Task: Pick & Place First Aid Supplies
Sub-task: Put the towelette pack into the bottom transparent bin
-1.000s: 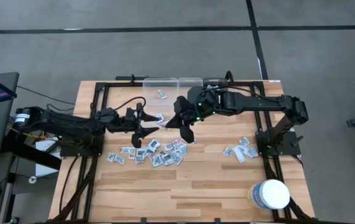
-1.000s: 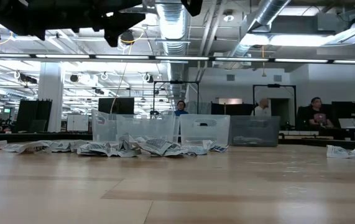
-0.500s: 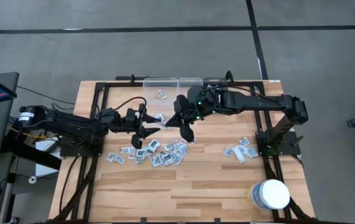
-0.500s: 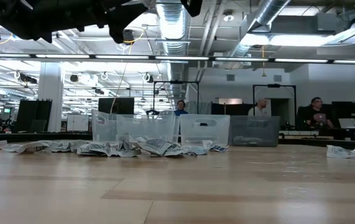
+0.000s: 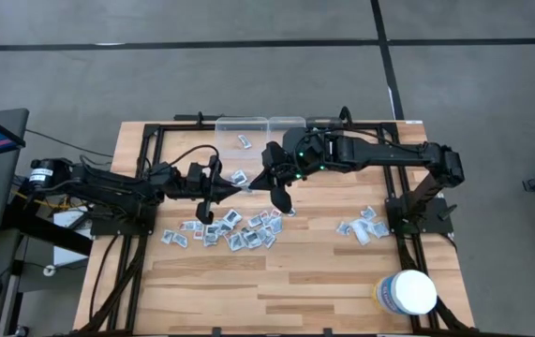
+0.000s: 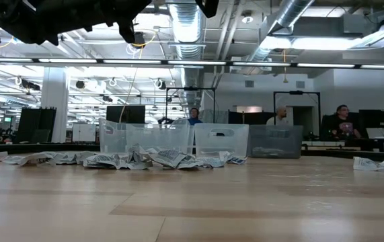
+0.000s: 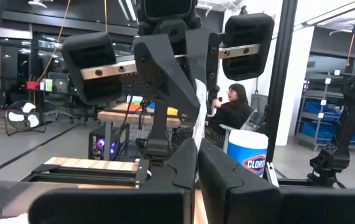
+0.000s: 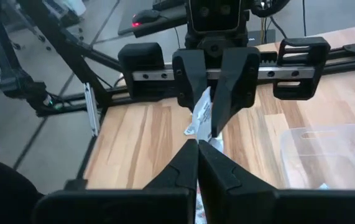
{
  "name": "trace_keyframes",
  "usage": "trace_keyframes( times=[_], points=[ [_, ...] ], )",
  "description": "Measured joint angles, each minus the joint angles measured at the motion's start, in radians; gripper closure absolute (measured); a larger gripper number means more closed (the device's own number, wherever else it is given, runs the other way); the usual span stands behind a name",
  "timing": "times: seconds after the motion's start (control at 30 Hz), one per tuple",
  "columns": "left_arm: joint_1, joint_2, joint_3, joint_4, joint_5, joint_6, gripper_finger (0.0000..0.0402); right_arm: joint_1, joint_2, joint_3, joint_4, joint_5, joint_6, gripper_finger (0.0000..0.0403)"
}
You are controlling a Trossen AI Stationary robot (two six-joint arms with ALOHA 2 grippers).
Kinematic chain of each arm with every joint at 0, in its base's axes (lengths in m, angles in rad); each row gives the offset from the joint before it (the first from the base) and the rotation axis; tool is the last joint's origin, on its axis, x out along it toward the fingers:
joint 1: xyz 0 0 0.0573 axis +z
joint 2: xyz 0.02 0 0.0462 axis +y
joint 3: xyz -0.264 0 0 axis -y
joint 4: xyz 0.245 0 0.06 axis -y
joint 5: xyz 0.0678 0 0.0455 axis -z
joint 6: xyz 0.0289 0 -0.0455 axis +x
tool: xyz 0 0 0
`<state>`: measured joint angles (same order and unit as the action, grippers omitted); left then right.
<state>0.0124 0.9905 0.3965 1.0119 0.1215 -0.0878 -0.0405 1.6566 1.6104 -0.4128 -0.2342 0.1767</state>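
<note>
A: Figure, panel one. What does each gripper do?

B: Both meet above the middle of the bench (image 5: 295,281). The left gripper (image 8: 215,93) is clamped on a pale wrapper (image 8: 202,112); the right gripper (image 8: 197,152), fingers together, pinches the same wrapper at its other end. The wrapper hangs in the air between the two, clear of the wood.

A: And the remaining supplies?

B: Most packets (image 5: 234,229) lie in a loose heap on the bench below the grippers. A smaller cluster (image 5: 363,227) sits well apart, near the right arm's base. One packet (image 5: 245,141) lies in the clear bins (image 5: 258,126) at the far edge. The white tub (image 5: 408,292) stands apart at the near right corner.

A: What is the step, apparently?

B: A handover, judged from the double grip.

A: How is it done well?

B: One gripper should release only once the other holds firmly. Neither arm should pull while both hold, or the thin wrapper may tear or slip. The carrying arm then keeps it high over the heap on the way to a bin.
</note>
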Motion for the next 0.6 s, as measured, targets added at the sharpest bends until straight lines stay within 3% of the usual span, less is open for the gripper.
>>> trace_keyframes(
  times=[0.17,0.6],
  points=[
    [0.000,0.000,0.000,-0.001,0.003,-0.030,0.0393,0.020,0.000,0.000,0.008,0.032,0.000,0.0370],
    [0.000,0.000,0.000,-0.001,-0.010,-0.033,0.0393,0.060,0.000,-0.022,-0.090,0.273,-0.100,0.0197]
  ],
)
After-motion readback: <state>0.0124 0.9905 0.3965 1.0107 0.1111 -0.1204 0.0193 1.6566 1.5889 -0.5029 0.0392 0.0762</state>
